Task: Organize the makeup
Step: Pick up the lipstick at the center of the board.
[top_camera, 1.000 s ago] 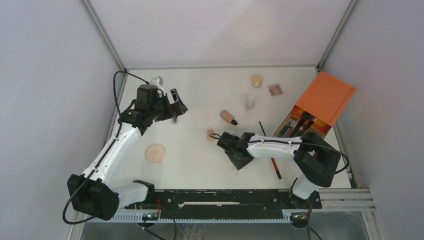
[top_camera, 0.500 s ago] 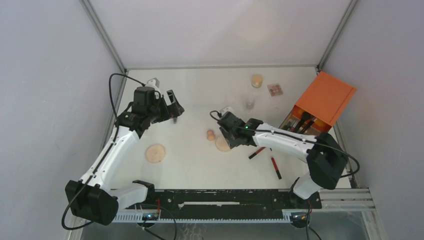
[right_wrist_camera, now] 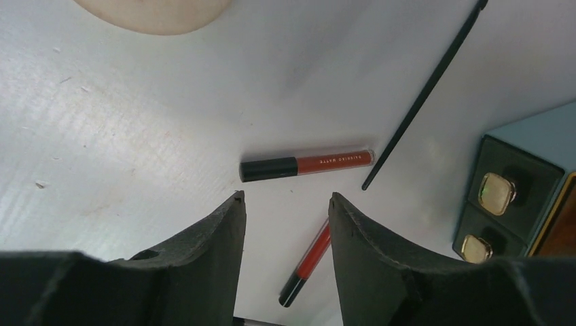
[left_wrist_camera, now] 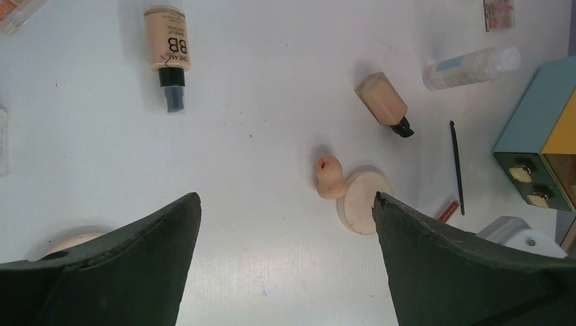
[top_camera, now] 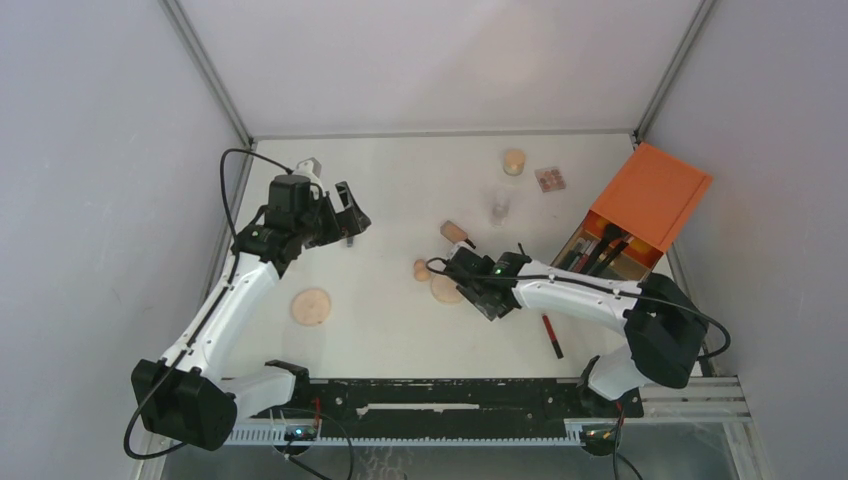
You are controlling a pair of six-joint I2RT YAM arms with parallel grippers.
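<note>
Right arm is pulling back toward the lower middle of the overhead frame from its reach of half a second ago, uncovering the peach square bottle with black cap. The red tube seen then is not showing from above.

Overhead: right gripper is hovering just right of centre, beside a round tan disc and a small beige sponge. Left gripper is hanging at upper left. A second tan disc is lying at lower left. A small palette and a clear bottle are sitting at upper right, near the orange-topped drawer box, whose open front is showing dark sticks.

Left wrist: fingers are standing wide apart, holding nothing. A cream BB bottle is lying at upper left.

Right wrist: fingers are standing apart, empty. A red gloss tube with black cap is lying crosswise just above the fingertips. A red-and-black pencil is showing through the gap, on the table. A thin black brush is slanting at upper right.

Judgement: the gloss tube looks like the pick in hand. The fingers are closing along its length, so a quarter turn of the wrist is called for. Then descend centred on the tube, staying clear of the brush tip, and pinch mid-body so the tube doesn't roll.
</note>
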